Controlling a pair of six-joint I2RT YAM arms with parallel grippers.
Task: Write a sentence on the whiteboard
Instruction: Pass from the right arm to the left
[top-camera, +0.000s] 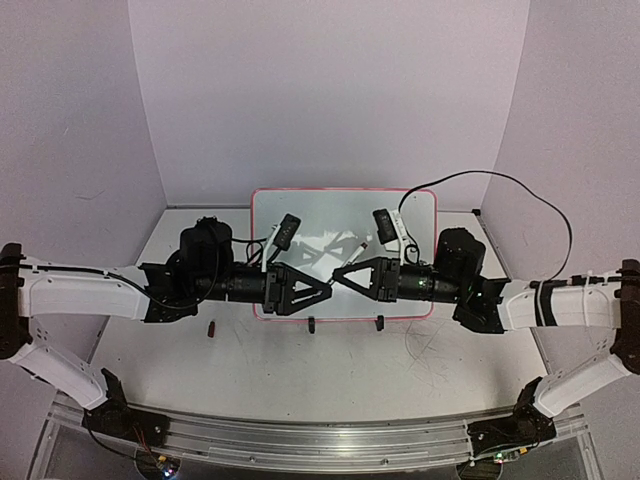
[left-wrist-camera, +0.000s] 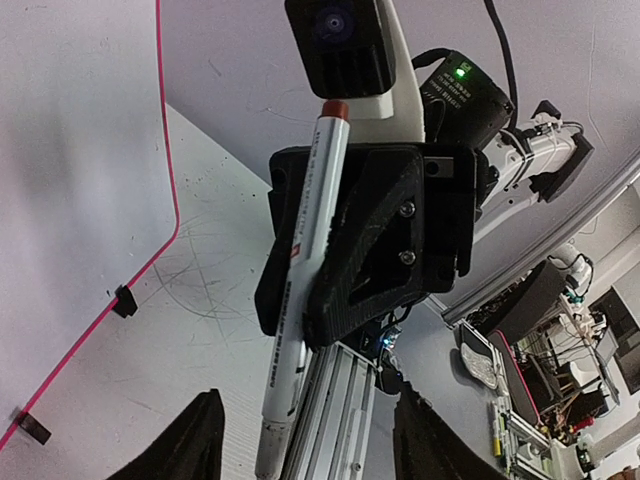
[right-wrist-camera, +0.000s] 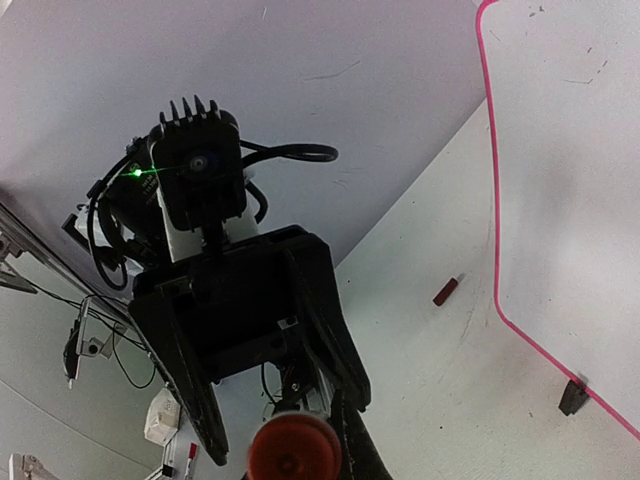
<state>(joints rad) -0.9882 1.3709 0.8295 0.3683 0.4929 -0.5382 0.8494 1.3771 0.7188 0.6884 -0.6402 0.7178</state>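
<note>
The whiteboard (top-camera: 345, 205) lies at the back middle of the table, glossy white with a pink frame. It also shows in the left wrist view (left-wrist-camera: 80, 200) and in the right wrist view (right-wrist-camera: 570, 180). No sentence shows on it. My right gripper (top-camera: 338, 279) is shut on a white marker (left-wrist-camera: 305, 260) with a red rear end (right-wrist-camera: 293, 450). The marker's tip points down between my left fingers (left-wrist-camera: 195, 440). My left gripper (top-camera: 327, 291) is open and faces the right one over the board's near edge.
A small red cap (top-camera: 212, 327) lies on the table left of the board, also in the right wrist view (right-wrist-camera: 446, 291). Two black clip feet (top-camera: 312, 324) sit at the board's near edge. Grey scribble marks (top-camera: 430, 360) show on a small part of the tabletop. Walls enclose three sides.
</note>
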